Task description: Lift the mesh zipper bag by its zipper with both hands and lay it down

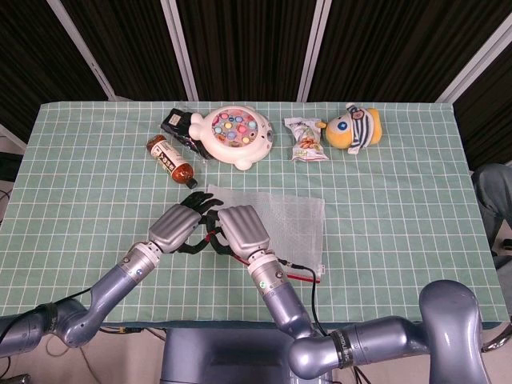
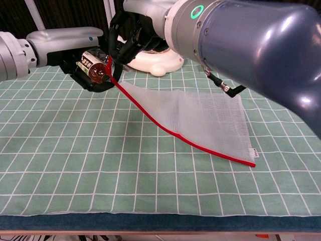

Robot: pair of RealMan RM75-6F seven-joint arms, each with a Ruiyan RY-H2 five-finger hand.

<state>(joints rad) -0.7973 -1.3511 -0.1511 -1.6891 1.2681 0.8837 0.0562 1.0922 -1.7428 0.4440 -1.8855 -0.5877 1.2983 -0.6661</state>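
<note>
- Mesh zipper bag point(image 2: 200, 118) lies on the green checked tablecloth point(image 1: 400, 200) with its near left corner raised; the far and right parts rest flat.
- Its red zipper point(image 2: 175, 133) runs from that lifted corner down to the right end, which touches the cloth.
- Right hand point(image 2: 131, 35) pinches the zipper's raised end, fingers curled around it.
- Left hand point(image 2: 88, 70) sits just beside it at the same corner, fingers curled; whether it grips the zipper cannot be told.
- Brown bottle point(image 1: 171, 158), fishing-game toy point(image 1: 236, 136), snack packet point(image 1: 306, 139) and plush doll point(image 1: 354, 128) line the far edge.
</note>
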